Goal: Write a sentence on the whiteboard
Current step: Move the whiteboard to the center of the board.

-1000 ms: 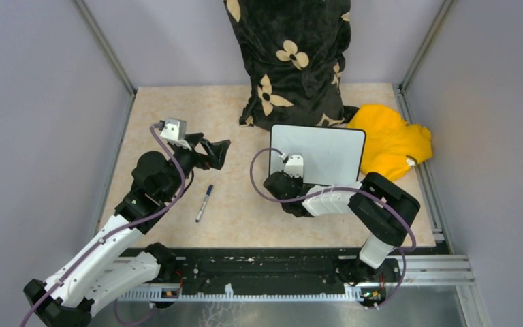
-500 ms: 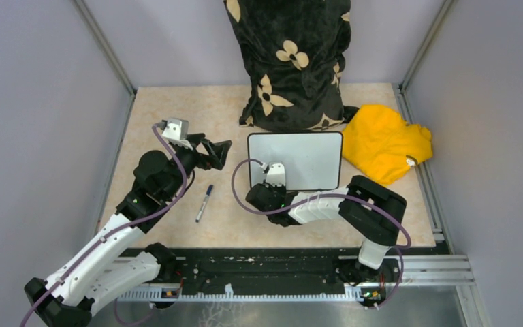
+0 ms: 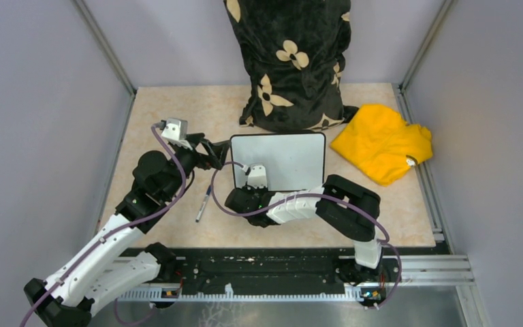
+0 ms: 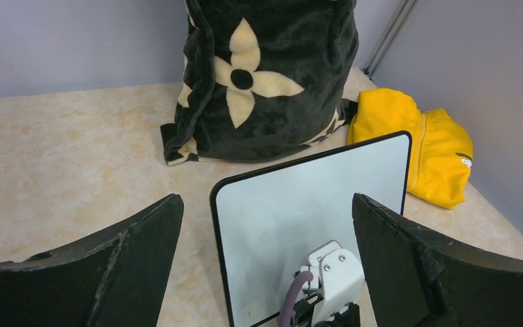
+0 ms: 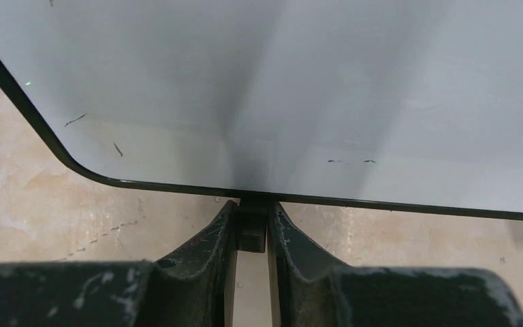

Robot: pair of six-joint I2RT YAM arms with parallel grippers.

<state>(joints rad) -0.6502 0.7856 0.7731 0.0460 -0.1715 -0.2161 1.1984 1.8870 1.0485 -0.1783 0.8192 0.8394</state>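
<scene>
The whiteboard [image 3: 286, 157] lies flat mid-table, white with a thin dark frame; its face shows only faint specks and no sentence is in view. My right gripper [image 3: 254, 189] is at its near edge, shut on a small black foot [image 5: 252, 235] under the frame [image 5: 177, 185]. My left gripper [image 3: 216, 155] hovers at the board's left edge, fingers [image 4: 129, 252] spread wide with nothing between them; beyond them the whiteboard [image 4: 293, 204] and the right wrist's camera [image 4: 330, 272] show. A blue-capped marker [image 3: 204, 201] lies on the table, left of the right arm.
A black flower-patterned plush bag [image 3: 289, 61] stands at the back, just behind the board. A yellow cloth [image 3: 381, 142] lies crumpled at the right. Grey walls with metal rails enclose the beige tabletop [image 3: 170, 109].
My right gripper has dragged the whiteboard leftward, off the yellow cloth's edge, up to the left gripper. The left arm and the marker have stayed put.
</scene>
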